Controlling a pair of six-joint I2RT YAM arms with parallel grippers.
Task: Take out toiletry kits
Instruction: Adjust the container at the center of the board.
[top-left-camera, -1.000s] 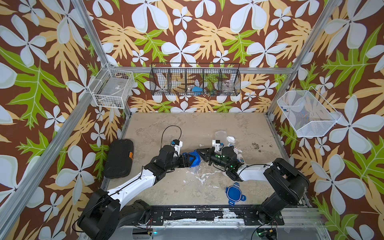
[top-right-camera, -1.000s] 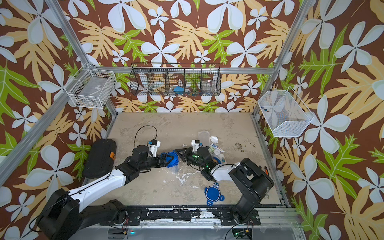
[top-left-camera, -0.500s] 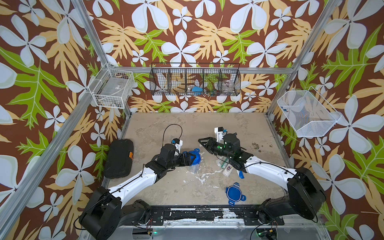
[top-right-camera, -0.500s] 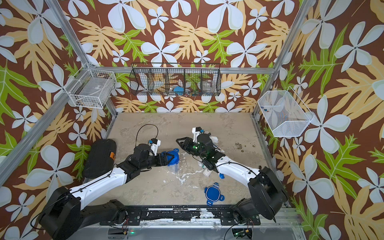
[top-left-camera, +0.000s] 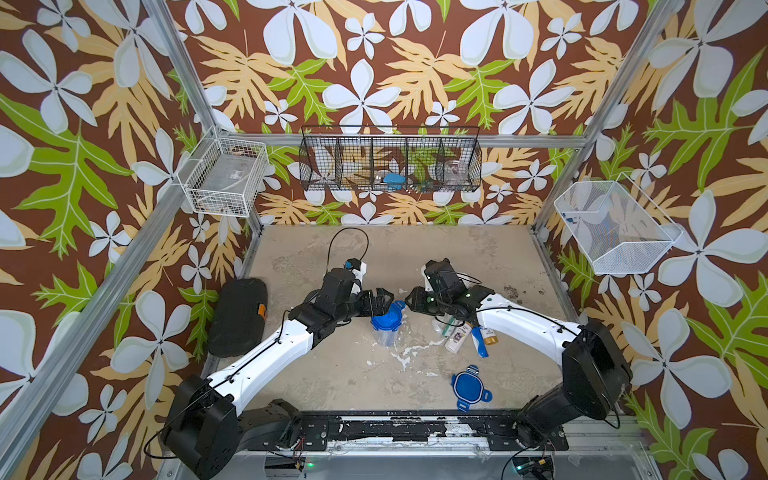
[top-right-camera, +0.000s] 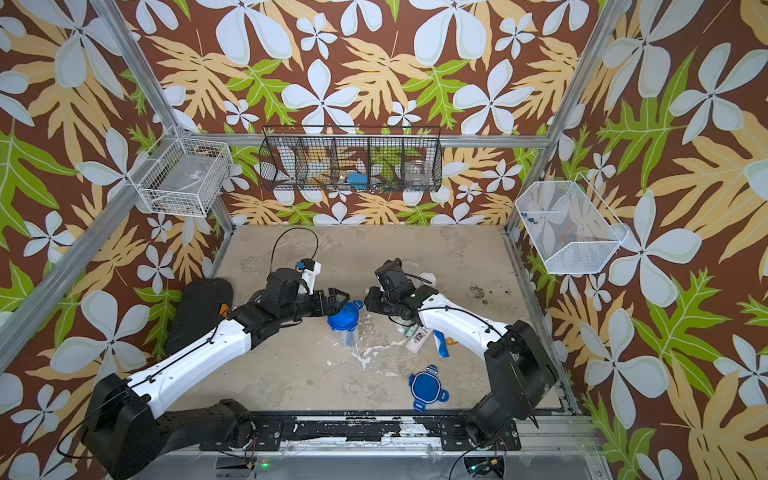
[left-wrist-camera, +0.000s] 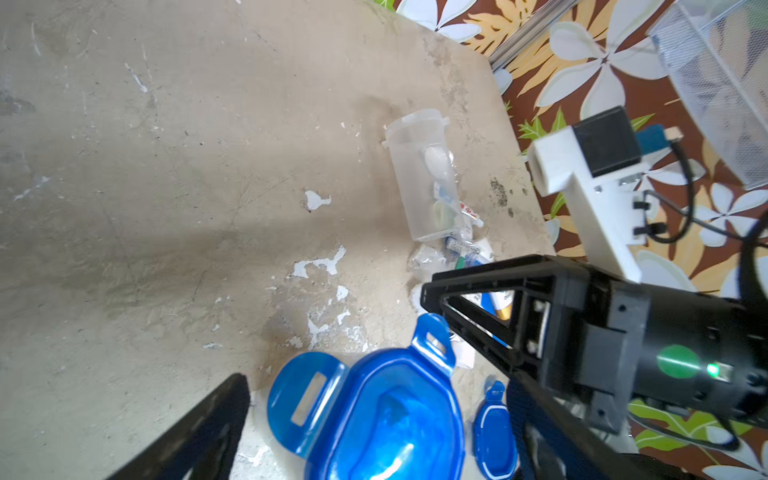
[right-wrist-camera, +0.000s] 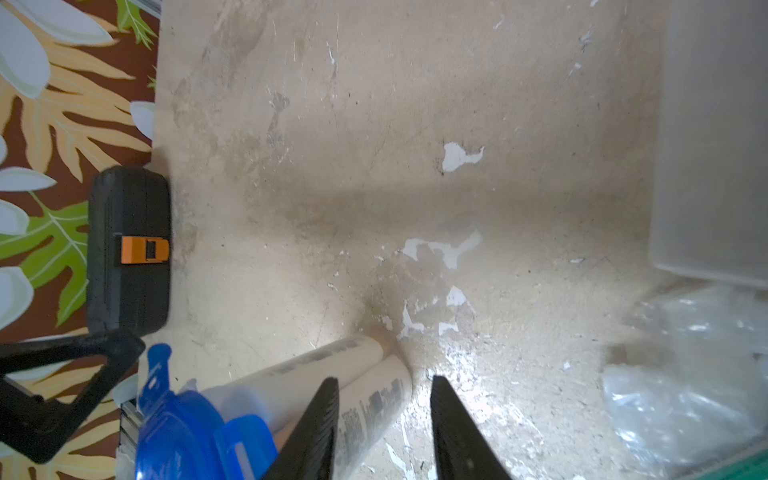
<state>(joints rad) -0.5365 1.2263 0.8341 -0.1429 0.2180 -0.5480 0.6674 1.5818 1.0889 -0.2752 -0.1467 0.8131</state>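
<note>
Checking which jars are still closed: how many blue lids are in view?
2 for sure. One blue lid caps the upright jar mid-table; a loose lid lies on the table near the front. A blue thing in the wire basket may be another; unclear.

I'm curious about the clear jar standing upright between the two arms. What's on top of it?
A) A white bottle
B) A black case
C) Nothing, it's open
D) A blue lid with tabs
D: in both top views a blue lid with tabs sits on top of the upright clear jar; a second blue lid lies loose nearer the front.
</note>
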